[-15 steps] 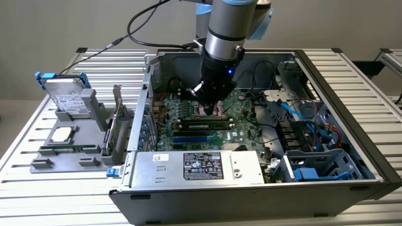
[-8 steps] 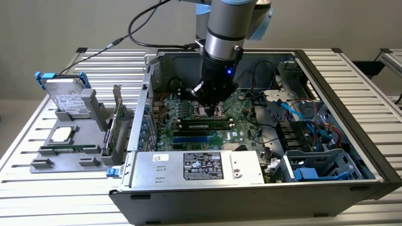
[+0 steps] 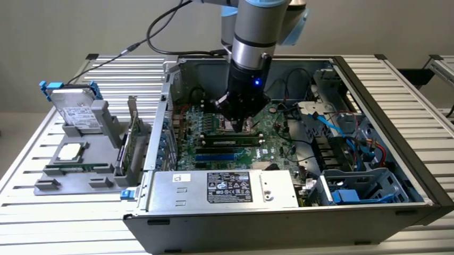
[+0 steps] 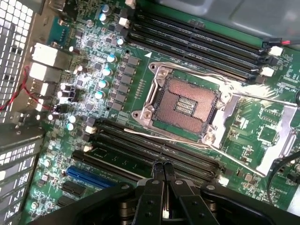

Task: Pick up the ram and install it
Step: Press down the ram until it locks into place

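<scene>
The ram sits lengthwise in a memory slot on the motherboard, just in front of the empty CPU socket. The gripper hovers just above it, fingers pressed together, holding nothing. I'd worry a half-latched stick gets pushed crooked, straining the slot.

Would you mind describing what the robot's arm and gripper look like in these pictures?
The arm is a smooth silver-grey tube with a pale blue cap at its upper joint. Below it sits a black wrist section with a small blue light glowing on it. Black cables loop away from the arm. The gripper is black, with two slim matte fingers mounted on a wider, rounded black body.
</scene>
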You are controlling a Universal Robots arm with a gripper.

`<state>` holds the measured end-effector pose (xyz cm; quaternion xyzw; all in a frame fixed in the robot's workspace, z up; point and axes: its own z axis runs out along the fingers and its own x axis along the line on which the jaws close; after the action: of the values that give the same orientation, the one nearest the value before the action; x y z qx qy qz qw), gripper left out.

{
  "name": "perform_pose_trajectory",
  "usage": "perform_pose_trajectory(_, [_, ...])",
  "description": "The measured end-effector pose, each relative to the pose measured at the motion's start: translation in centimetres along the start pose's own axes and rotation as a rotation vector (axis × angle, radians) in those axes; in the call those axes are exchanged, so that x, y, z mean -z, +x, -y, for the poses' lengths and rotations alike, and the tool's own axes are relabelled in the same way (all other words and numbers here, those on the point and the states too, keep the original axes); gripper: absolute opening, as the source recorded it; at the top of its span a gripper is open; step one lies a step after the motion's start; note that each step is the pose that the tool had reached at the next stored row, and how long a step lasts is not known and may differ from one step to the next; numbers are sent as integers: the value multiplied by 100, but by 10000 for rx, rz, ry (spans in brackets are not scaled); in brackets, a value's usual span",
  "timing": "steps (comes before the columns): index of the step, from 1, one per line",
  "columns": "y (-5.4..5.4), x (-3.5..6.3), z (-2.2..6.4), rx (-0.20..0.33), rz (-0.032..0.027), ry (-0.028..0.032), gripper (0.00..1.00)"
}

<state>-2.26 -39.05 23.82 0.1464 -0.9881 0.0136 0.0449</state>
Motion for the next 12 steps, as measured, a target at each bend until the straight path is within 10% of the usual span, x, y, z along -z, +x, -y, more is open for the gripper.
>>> perform_pose_trajectory(12, [19,-31,-7,-1287,-11,-42,10])
